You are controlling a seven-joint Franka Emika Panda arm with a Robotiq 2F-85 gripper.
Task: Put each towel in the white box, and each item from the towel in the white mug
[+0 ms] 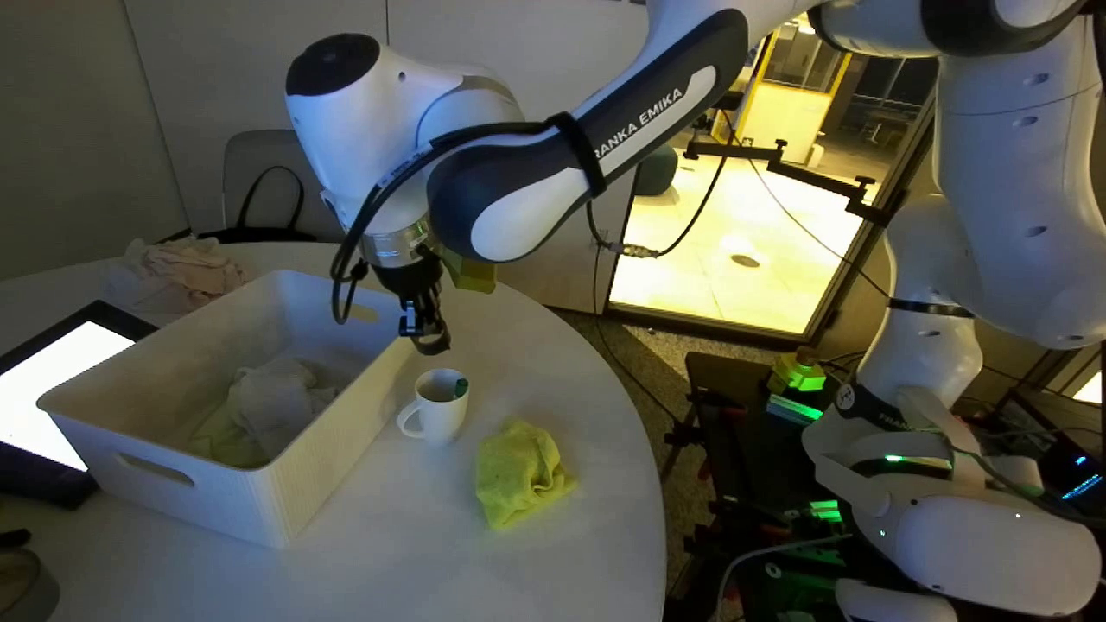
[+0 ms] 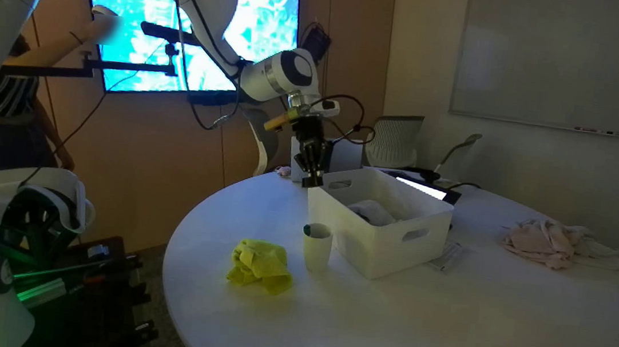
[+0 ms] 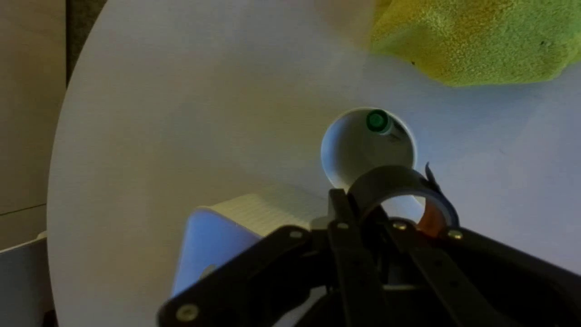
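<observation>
Pale tabletop (image 1: 449, 561) lies beneath your hand (image 1: 423, 322), which pinches a dark ring (image 3: 392, 179) near the white mug (image 1: 441, 420). That mug holds a green-tipped marker (image 3: 377, 121); just beside it stands the white box (image 1: 337, 451), rumpled cloth (image 1: 276, 403) inside; on the mug's other side lies the yellow-green towel (image 1: 517, 478).

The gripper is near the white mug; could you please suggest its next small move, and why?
Probably shift the gripper until the dark ring it holds is squarely over the white mug: in the wrist view the ring overlaps only one edge, and a green-capped item sits inside.
</observation>
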